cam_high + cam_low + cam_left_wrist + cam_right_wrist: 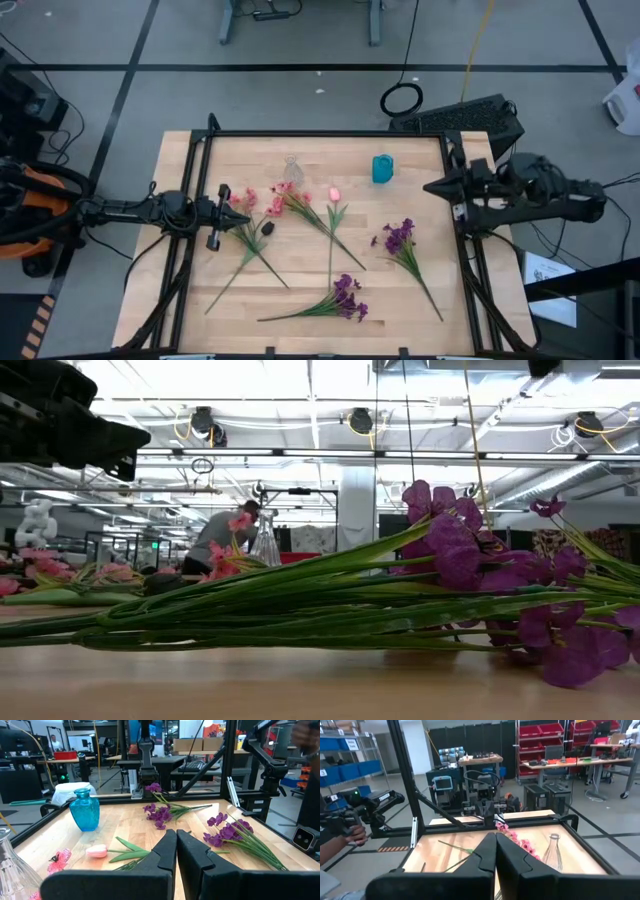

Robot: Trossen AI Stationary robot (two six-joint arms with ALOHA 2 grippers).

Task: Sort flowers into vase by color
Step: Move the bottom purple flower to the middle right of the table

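Observation:
Several green-stemmed sprays lie flat on the wooden table. Pink sprays [248, 212] [290, 195] and a pink tulip bud [334, 194] lie left of centre; purple sprays [400, 238] [345, 297] lie right and near. A clear glass vase [292, 168] and a blue vase [382, 168] stand upright toward the far edge. My left gripper [226, 207] [176, 837] is shut and hovers at the pink blossoms' left end. My right gripper [430, 187] [495, 840] is shut at the table's right edge, away from the flowers.
A black metal frame [320, 134] borders the table. In the right wrist view a person's hand [347, 834] holds a dark device beyond the table's left side. The low view shows purple blossoms [450, 550] and stems close by, with the clear vase [265, 540] behind them.

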